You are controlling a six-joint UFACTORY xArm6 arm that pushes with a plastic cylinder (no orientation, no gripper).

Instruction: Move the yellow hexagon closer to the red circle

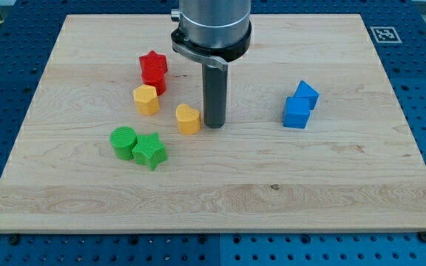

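Note:
The yellow hexagon (146,99) lies left of the board's middle, touching the lower edge of a red round block (154,81). A red star (153,63) sits right behind that red block, toward the view's top. My tip (214,124) rests on the board just right of a yellow heart-like block (188,118), very close to it or touching. The tip is about 90 px to the right of the yellow hexagon and a little lower in the view.
A green cylinder (123,142) and a green star (149,151) sit together below the yellow hexagon. Two blue blocks (305,94) (296,113) touch each other at the right. The wooden board (272,192) lies on a blue perforated table.

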